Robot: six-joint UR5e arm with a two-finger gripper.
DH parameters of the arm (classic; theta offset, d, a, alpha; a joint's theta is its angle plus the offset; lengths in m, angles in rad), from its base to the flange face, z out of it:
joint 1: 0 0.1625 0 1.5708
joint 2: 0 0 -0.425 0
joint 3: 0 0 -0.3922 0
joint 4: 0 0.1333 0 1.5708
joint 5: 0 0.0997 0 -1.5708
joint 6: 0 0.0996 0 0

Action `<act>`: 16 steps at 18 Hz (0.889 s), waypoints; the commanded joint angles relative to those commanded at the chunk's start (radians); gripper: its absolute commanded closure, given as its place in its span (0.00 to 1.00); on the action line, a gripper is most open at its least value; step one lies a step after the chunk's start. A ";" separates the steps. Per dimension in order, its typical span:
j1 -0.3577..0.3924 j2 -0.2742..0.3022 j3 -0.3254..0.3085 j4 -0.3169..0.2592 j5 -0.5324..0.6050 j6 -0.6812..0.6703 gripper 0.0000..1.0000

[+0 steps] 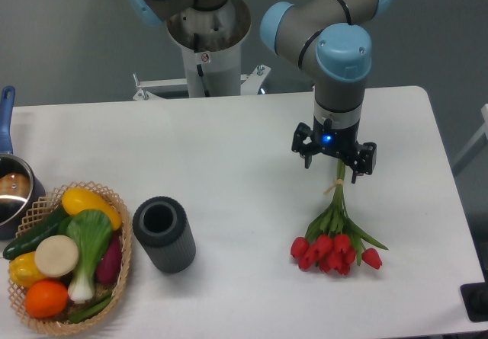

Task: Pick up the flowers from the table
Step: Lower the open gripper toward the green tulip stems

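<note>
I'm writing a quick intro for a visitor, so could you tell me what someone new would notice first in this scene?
Most likely the flowers, red tulip buds lying on the white table toward its front right, with the arm's hand directly over the stem end; it is not gripping them. Next, the wicker basket of colourful vegetables at the front left, with a dark ribbed cylinder standing just right of it.

The claw point(336, 164) points straight down over the stem end of the flowers point(333, 240), which lie on the white counter point(229, 148) with red buds toward the front edge. Its fingers do not touch the stems. A dark grey cylinder point(163, 234) stands left of the flowers. A wicker basket point(114, 278) of produce sits at the front-left, beside a pot point(11, 194).
</note>
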 joint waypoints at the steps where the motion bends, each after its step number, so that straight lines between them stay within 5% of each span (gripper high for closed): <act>1: 0.008 -0.011 0.003 0.000 0.005 0.000 0.00; 4: 0.020 -0.032 0.003 0.029 0.008 -0.005 0.00; 7: 0.020 -0.066 -0.008 0.147 0.003 -0.035 0.00; 16: 0.017 -0.172 0.003 0.152 0.006 -0.086 0.00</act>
